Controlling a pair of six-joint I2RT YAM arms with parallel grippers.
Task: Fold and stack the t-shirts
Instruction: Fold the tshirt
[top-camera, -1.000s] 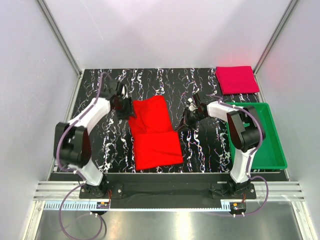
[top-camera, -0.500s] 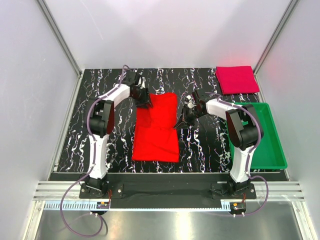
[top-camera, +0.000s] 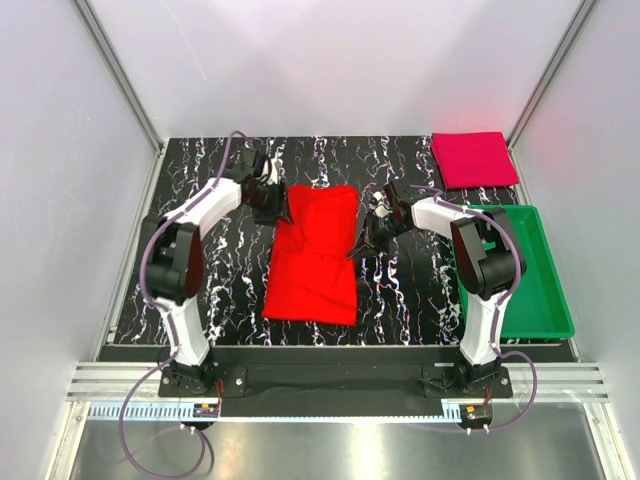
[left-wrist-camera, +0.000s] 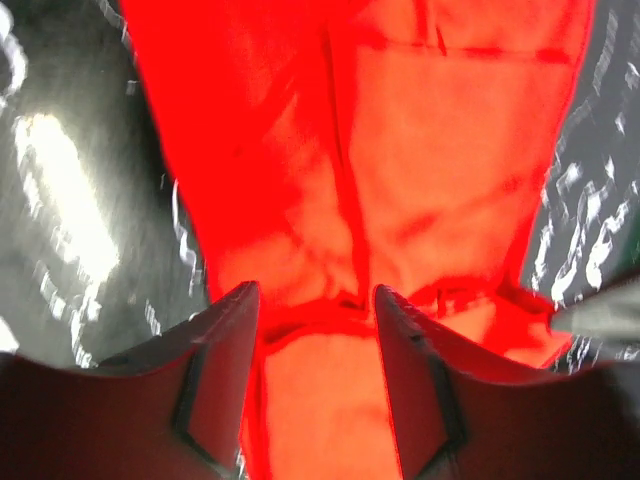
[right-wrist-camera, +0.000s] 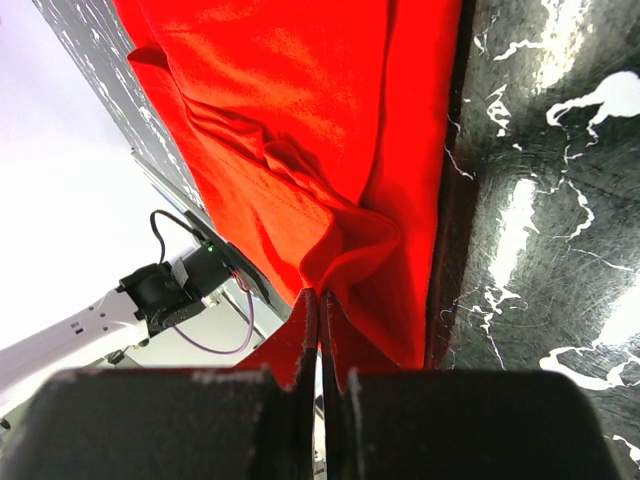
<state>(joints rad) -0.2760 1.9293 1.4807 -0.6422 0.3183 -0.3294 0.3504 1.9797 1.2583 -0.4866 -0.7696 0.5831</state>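
Note:
The bright red t-shirt (top-camera: 310, 255) lies as a long, wrinkled strip in the middle of the table. My left gripper (top-camera: 276, 204) is at its far left corner. In the left wrist view its jaws (left-wrist-camera: 315, 305) stand apart, with red cloth (left-wrist-camera: 400, 150) under and between them. My right gripper (top-camera: 362, 238) is at the shirt's right edge. In the right wrist view it (right-wrist-camera: 320, 293) is shut on a pinched fold of the red cloth (right-wrist-camera: 300, 130). The crimson t-shirt (top-camera: 473, 158) lies folded at the back right corner.
A green plastic tray (top-camera: 548, 300) stands at the right edge of the black marbled table (top-camera: 210, 280), beside my right arm. Metal frame posts and white walls close in the far and side edges.
The far half of the red shirt was drawn slightly to the right. My left gripper went to the far edge, then shifted slightly left. My right gripper barely moved.

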